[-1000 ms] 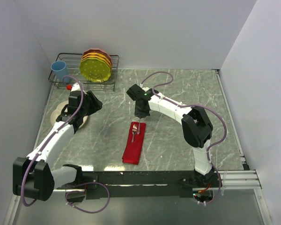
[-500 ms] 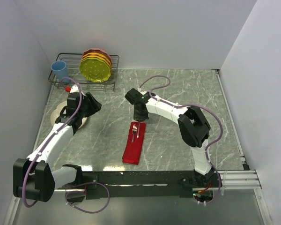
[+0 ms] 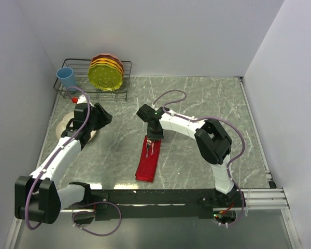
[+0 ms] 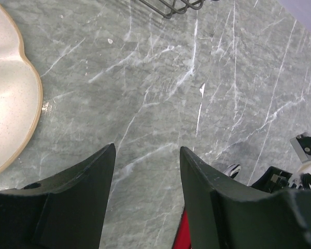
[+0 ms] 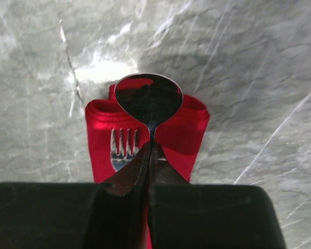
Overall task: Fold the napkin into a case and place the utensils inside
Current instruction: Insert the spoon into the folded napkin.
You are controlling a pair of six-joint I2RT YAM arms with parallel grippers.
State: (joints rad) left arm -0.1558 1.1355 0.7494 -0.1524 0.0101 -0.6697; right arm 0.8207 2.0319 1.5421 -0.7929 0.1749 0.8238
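Spoon [image 5: 149, 98] is pinched tight in my right gripper [image 5: 150, 154], just above the top end of the folded red napkin [image 5: 192, 129]. The fork [image 5: 122, 148] lies there too (prongs showing). I should go down slowly and slip the spoon in beside it. My left gripper [image 4: 147, 151] hangs spread, holding nothing.

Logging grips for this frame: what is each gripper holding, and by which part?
The right gripper pinches the small silver metal spoon by its neck, just below the bowl. The left gripper is open and holds nothing.

Left end effector [image 4: 146, 155] agape, right [image 5: 150, 149] clamped
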